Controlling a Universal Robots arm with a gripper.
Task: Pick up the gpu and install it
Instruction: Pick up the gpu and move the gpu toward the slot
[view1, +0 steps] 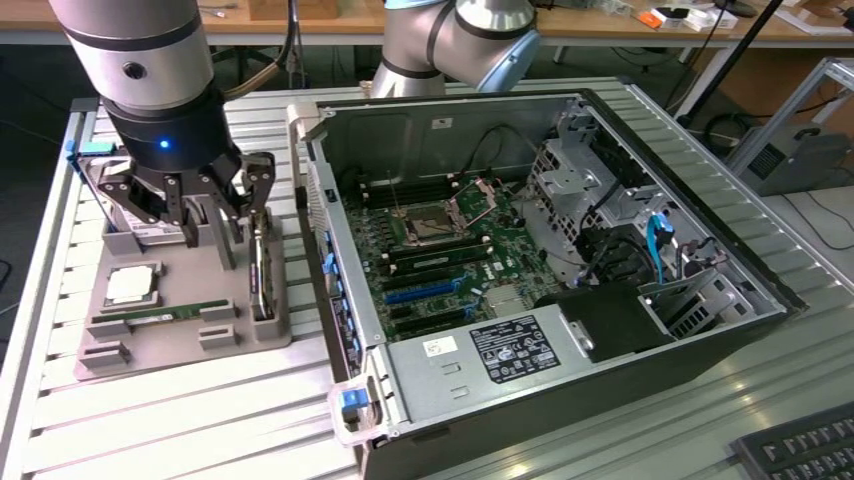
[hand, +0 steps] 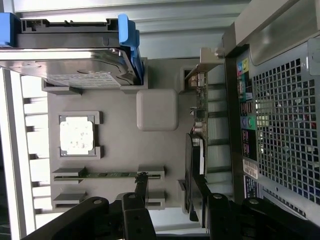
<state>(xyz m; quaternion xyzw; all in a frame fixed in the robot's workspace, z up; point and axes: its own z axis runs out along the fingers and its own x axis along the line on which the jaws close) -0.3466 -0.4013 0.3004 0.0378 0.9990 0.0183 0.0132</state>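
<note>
I see gripper (view1: 224, 232), jaws spread, low over the tray (view1: 174, 345), right at the gpu (view1: 263, 285) standing on edge beside the case (view1: 387, 135).

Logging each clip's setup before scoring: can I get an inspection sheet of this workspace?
Surface: slatted metal table, grey holder tray on it.
Job's things: gpu standing on edge in the tray, beside the open computer case.
Clutter: hard drive, processor chip, memory stick in the tray.
Grippers: gripper open, low over the tray near the gpu.
Cables: blue cable inside the case.
Surroundings: keyboard, desks behind.
</note>
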